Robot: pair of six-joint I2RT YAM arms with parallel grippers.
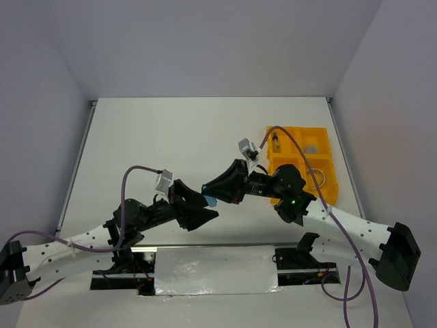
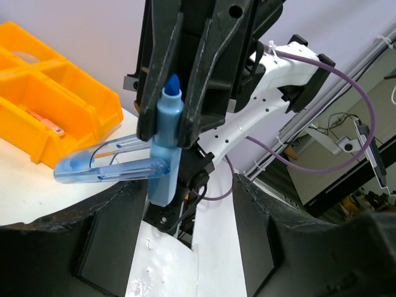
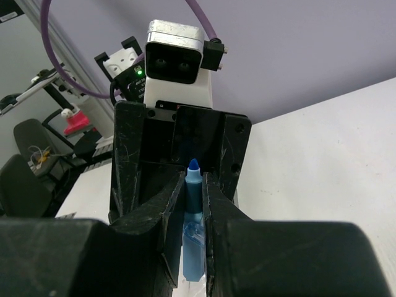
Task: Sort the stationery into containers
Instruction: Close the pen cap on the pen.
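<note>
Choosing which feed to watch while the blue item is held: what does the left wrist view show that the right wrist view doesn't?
Only the left wrist view: the yellow-orange tray with a pinkish piece in one compartment, and the clear blue loop sticking out from the blue-tipped item. Only the right wrist view: the left gripper head-on, with its silver camera above. Both views: the blue-tipped item clamped between the right gripper fingers.

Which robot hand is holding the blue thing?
The right gripper: its fingers are pinched shut on the blue bottle. The left gripper faces it with its fingers wide open, gripping nothing.
</note>
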